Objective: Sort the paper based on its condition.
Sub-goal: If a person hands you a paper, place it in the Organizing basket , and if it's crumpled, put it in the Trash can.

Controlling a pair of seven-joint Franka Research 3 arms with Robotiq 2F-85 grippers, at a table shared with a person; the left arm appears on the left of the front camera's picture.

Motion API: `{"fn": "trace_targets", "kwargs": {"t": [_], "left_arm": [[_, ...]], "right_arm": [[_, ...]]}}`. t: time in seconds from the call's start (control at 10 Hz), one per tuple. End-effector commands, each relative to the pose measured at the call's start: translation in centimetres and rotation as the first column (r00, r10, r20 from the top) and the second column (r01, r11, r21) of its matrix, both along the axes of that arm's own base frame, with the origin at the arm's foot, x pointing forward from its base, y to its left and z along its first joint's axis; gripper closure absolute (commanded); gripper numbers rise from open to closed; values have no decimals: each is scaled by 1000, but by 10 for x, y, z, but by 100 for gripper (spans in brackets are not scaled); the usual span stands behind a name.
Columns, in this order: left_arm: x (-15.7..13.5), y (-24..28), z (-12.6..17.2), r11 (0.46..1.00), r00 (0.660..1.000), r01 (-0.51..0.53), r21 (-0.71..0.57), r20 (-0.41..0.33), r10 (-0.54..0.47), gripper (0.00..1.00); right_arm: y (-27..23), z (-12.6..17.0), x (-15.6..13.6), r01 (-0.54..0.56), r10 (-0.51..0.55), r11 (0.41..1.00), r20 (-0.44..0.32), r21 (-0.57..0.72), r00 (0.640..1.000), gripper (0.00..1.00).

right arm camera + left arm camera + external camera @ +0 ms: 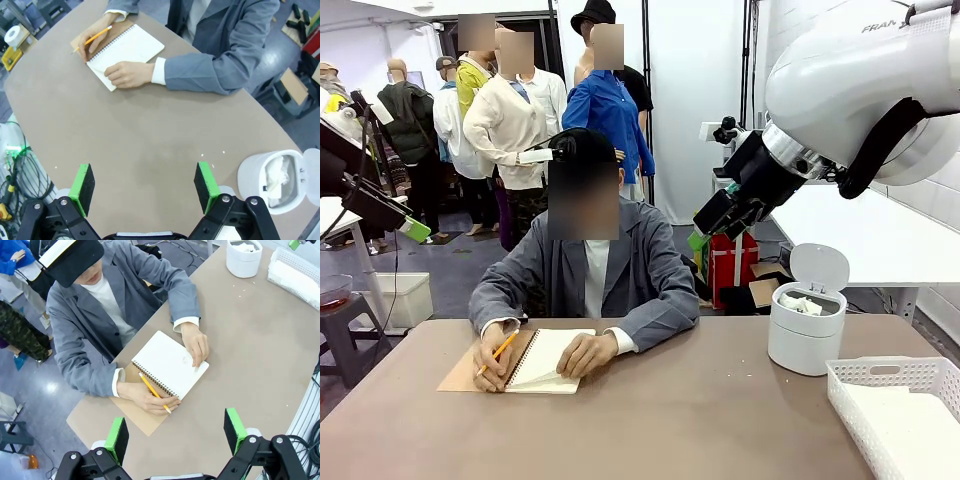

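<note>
Crumpled white paper (803, 305) lies inside a round white bin (806, 345) with its lid up, at the table's right; the same paper (276, 175) also shows in the right wrist view. Flat white sheets (910, 432) lie in the lattice basket (842, 392) at the near right corner. My left gripper (176, 435) hangs open and empty high above the table's left side, to the side of the person's notebook (170, 362). My right gripper (143, 187) is also open and empty, high over the table's middle. In the front view both grippers (412, 226) (705, 230) are held well above the table.
A person sits at the far side, holding a yellow pencil by a spiral notebook (550, 358); both hands rest on it. Bare brown tabletop (670, 410) spreads between the notebook and the bin. Several mannequins stand in the background.
</note>
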State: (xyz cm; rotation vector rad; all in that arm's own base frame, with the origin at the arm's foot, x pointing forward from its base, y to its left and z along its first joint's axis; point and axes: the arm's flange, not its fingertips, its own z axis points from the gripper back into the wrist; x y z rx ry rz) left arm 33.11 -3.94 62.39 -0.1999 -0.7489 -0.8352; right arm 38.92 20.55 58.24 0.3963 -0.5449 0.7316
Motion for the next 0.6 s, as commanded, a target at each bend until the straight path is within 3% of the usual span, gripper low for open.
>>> {"fn": "trace_targets", "kwargs": {"t": [0.0,0.5], "left_arm": [[1,1,0,1000,1000,-3,-1,5,3,0],[1,1,0,1000,1000,-3,-1,5,3,0]], "right_arm": [[1,0,0,2,-2,1000,-4,6,1000,0],[1,0,0,2,-2,1000,-4,6,1000,0]]}}
